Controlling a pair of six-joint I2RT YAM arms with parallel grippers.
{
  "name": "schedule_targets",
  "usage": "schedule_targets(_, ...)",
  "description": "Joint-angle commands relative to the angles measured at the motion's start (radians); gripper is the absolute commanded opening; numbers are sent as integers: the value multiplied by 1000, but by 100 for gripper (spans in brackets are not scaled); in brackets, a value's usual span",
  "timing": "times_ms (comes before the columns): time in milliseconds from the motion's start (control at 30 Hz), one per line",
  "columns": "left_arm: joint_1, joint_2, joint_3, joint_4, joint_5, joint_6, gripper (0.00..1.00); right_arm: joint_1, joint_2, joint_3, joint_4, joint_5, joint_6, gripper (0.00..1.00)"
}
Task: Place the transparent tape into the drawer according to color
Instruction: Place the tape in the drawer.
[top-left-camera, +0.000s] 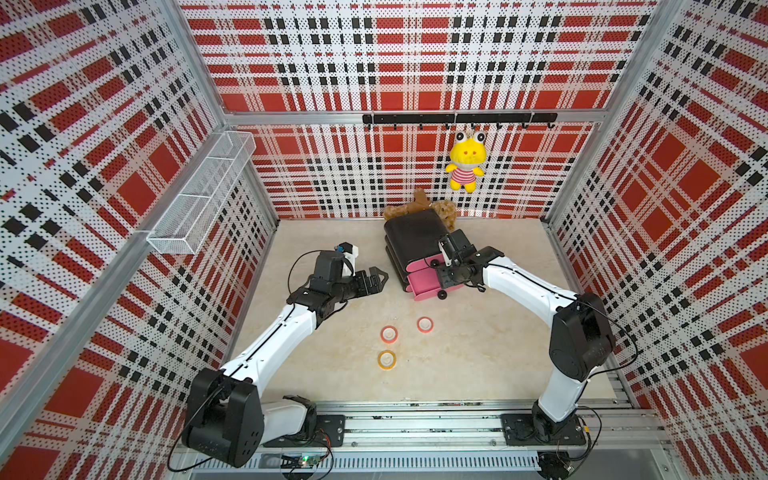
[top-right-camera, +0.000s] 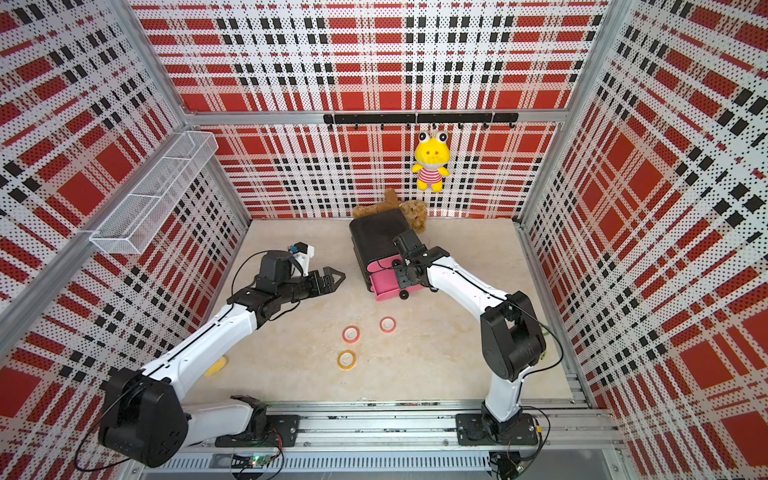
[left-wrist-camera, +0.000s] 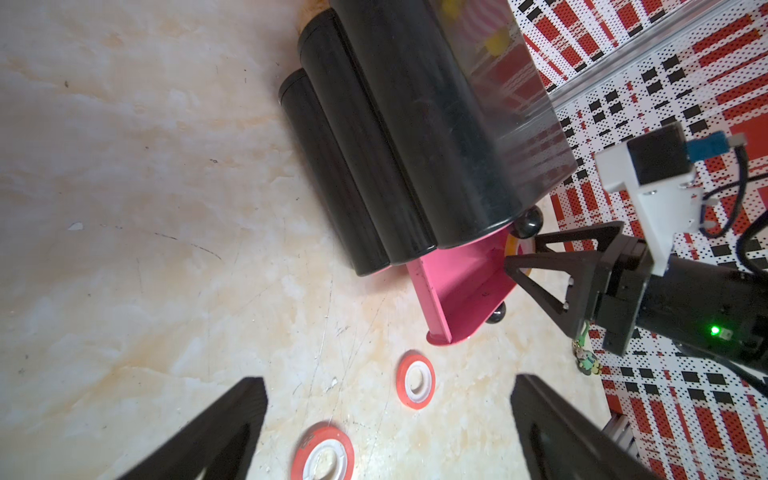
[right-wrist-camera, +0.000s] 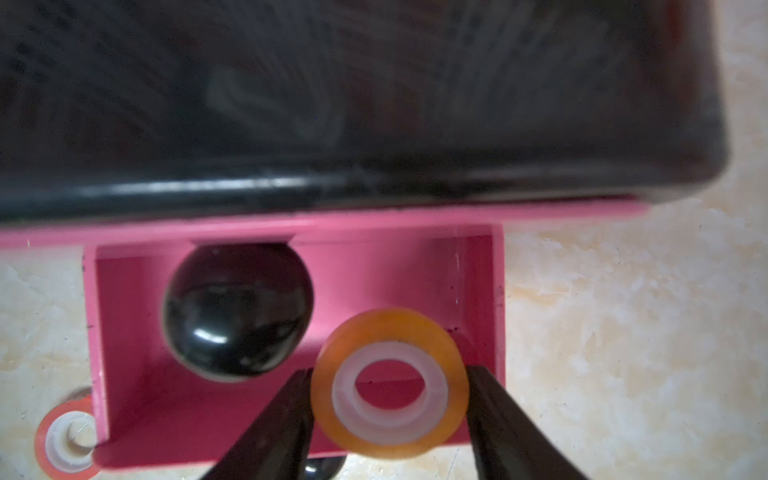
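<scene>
The drawer (top-left-camera: 409, 241) is a black three-tier cabinet at the back middle of the table, and it also shows in the left wrist view (left-wrist-camera: 399, 137). One pink drawer (right-wrist-camera: 137, 374) below the top knob (right-wrist-camera: 237, 309) is pulled out. My right gripper (right-wrist-camera: 388, 382) hangs over that open drawer, its fingers touching both sides of a yellow-orange transparent tape ring (right-wrist-camera: 388, 328). In both top views, two red-orange rings (top-left-camera: 389, 333) (top-left-camera: 425, 324) and a yellow-orange ring (top-left-camera: 386, 359) lie on the table in front. My left gripper (top-left-camera: 380, 281) stands open and empty, left of the cabinet.
A white wire-mesh basket (top-left-camera: 199, 195) hangs on the left wall. A yellow frog plush (top-left-camera: 465, 164) hangs from the black hook rail, and a brown plush (top-left-camera: 419, 203) lies behind the cabinet. A yellow object (top-right-camera: 216, 365) peeks from under the left arm.
</scene>
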Motion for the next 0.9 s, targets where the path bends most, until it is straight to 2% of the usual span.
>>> schedule_targets(0, 5, -9, -12, 17, -7, -3, 99, -8, 3, 26, 18, 1, -3, 79)
schedule_targets(67, 3, -10, -10, 14, -9, -4, 99, -8, -12, 24, 20, 4, -2, 84)
schedule_targets(233, -16, -11, -5, -19, -30, 6, 99, -8, -50, 16, 1, -6, -6, 85)
schedule_targets(433, -81, -33, 16, -137, -98, 23, 99, -8, -190, -44, -27, -32, 5, 89)
schedule_targets(633, -196, -71, 24, -285, -192, -19, 99, -8, -354, -132, -64, -88, 9, 100)
schedule_targets(767, -300, -84, -8, -324, -229, -94, 99, -16, -463, -247, -17, -185, 28, 100)
schedule_targets(867, -381, -75, -13, -367, -269, -132, 99, -48, -529, -341, 10, -310, 53, 100)
